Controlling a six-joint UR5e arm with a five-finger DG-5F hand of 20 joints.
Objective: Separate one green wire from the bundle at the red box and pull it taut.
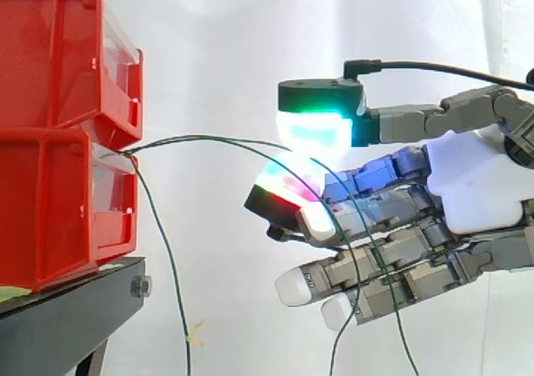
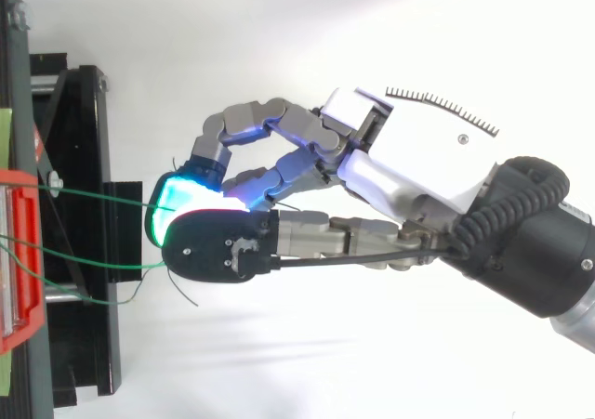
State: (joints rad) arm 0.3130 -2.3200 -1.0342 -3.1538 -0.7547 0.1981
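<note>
Green wire [image 1: 200,137] in hand's [image 1: 476,180] pinch; side-on, slack strands [image 1: 173,268] below.

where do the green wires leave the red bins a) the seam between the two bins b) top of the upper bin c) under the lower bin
a: the green wires fan out from the front where the upper red bin sits on the lower red bin

Side camera looked level, close in; top camera looked down, equally near. Both shared the hand [image 1: 476,180], green wire [image 1: 209,138] and left-side red bins [image 1: 50,184].
</note>
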